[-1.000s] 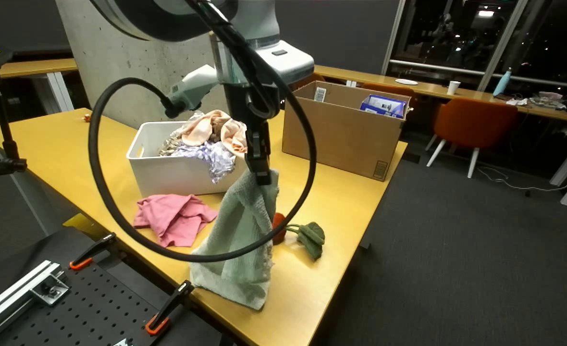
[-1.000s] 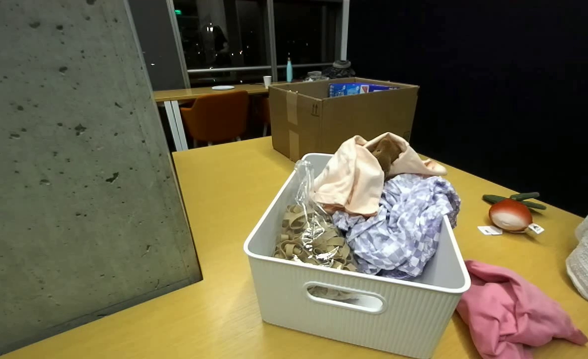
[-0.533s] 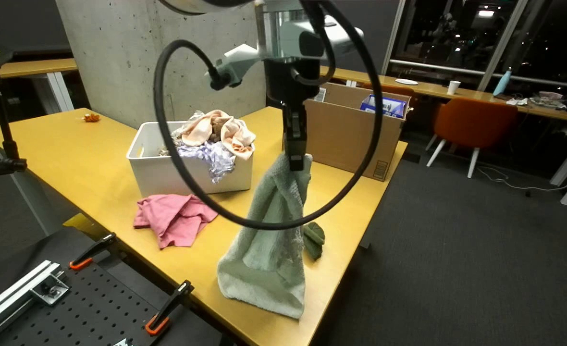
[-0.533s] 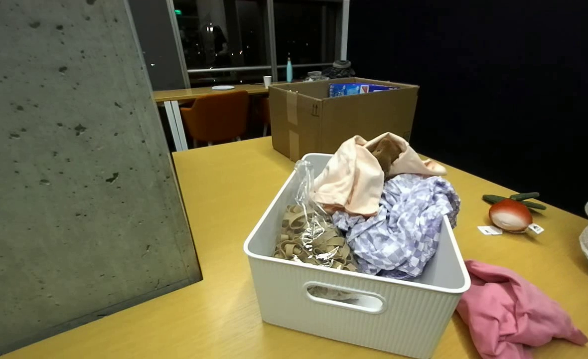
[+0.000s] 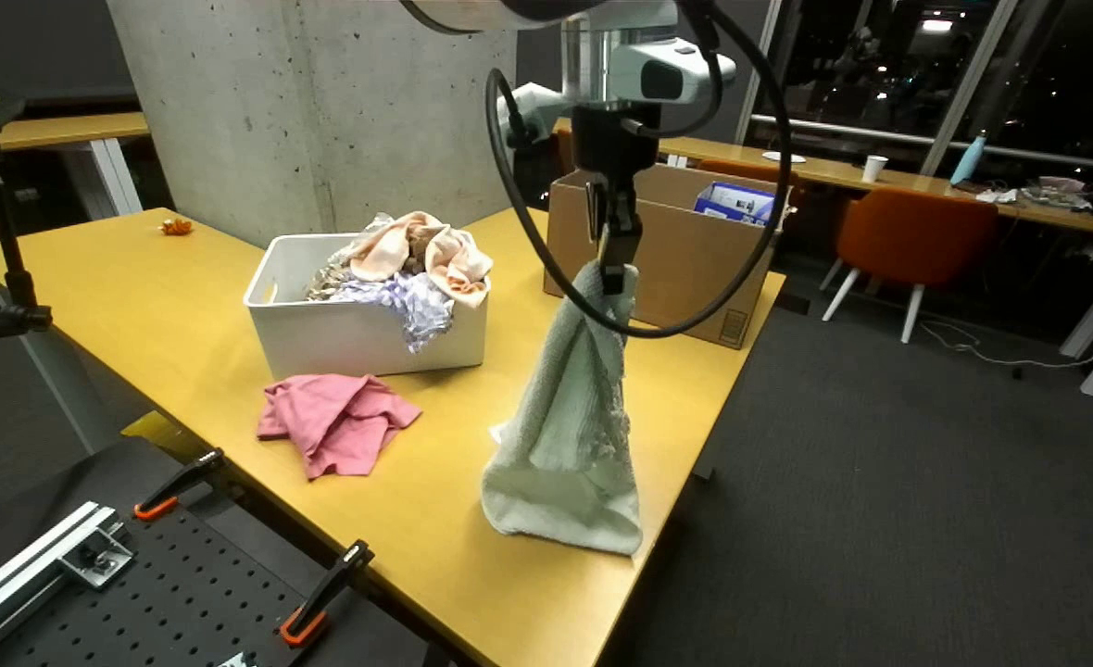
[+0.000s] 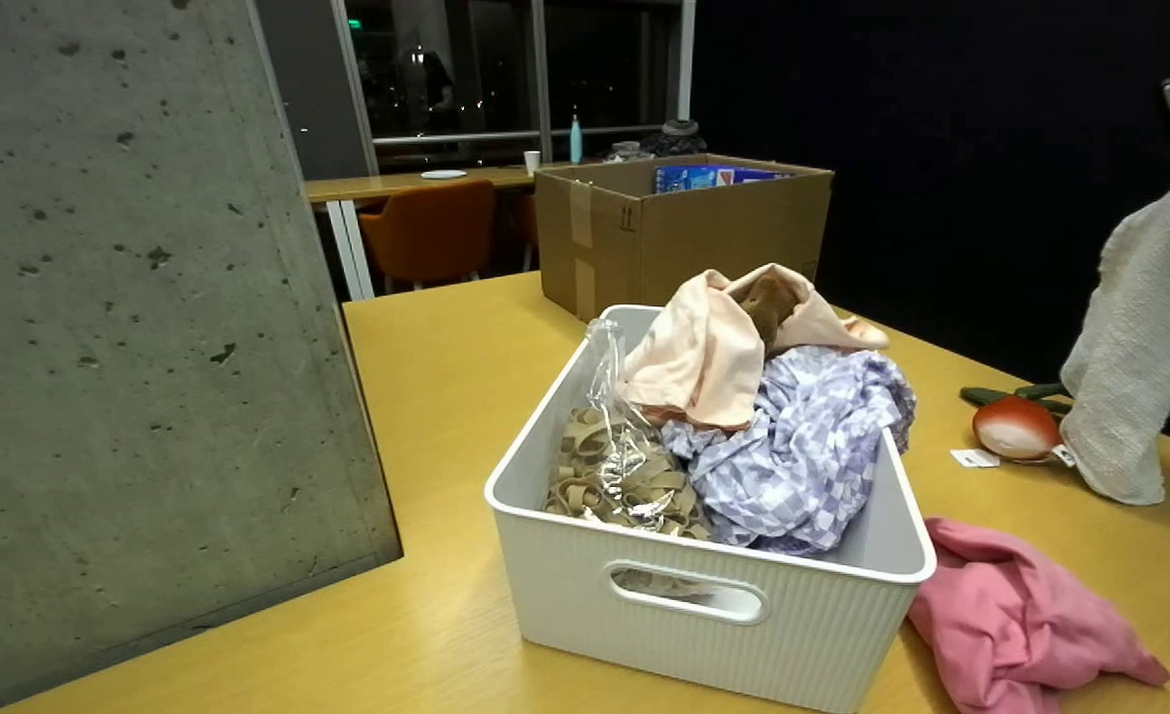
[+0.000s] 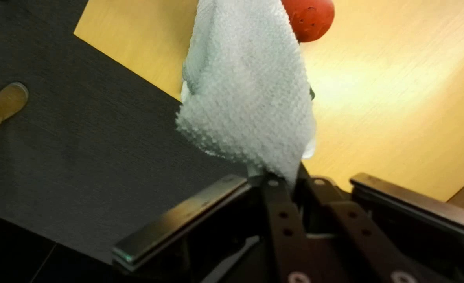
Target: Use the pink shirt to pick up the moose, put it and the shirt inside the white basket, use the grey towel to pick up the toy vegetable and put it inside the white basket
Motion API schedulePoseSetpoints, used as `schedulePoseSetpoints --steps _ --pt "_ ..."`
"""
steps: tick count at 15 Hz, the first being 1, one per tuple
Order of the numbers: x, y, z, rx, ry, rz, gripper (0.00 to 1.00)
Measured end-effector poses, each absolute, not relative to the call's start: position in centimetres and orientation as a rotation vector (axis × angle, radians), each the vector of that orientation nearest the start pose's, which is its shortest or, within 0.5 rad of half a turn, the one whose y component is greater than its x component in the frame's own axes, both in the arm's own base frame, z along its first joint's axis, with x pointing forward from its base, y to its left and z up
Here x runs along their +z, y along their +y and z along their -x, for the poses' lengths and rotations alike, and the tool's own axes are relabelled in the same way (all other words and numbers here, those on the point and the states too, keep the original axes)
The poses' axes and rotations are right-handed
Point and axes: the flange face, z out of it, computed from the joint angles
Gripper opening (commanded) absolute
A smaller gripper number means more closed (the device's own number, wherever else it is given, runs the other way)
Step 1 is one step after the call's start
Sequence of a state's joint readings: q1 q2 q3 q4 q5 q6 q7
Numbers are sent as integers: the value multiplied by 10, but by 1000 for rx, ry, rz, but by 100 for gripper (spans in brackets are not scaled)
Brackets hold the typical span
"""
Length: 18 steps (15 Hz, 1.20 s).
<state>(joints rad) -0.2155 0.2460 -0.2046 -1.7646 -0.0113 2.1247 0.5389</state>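
Gripper: fingers nearly together, pinching the top of the grey towel, which hangs over the table. An exterior view shows the toy vegetable on the table beside the towel; the wrist view shows mainly its red part; contact cannot be determined. The wrist view alone shows a tan shoe. Count: one pink shirt partly around one moose, both in one white basket; one cardboard box; two orange-tipped clamps.
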Motion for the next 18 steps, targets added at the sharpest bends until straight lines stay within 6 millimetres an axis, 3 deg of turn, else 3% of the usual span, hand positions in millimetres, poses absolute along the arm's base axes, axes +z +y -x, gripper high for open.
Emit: schedulePoseSetpoints --steps 1,3,6,11,14,18 --pt "431 -243 -599 -189 1421 2857 33" --pt "417 -220 -620 -176 1359 2893 40" --pt "399 -189 -642 -151 1280 2934 62" --pt "385 -167 -644 -110 1231 2957 98" --pt "372 -167 -622 -54 1244 2952 100" --pt "335 -177 -584 -44 1289 2917 100"
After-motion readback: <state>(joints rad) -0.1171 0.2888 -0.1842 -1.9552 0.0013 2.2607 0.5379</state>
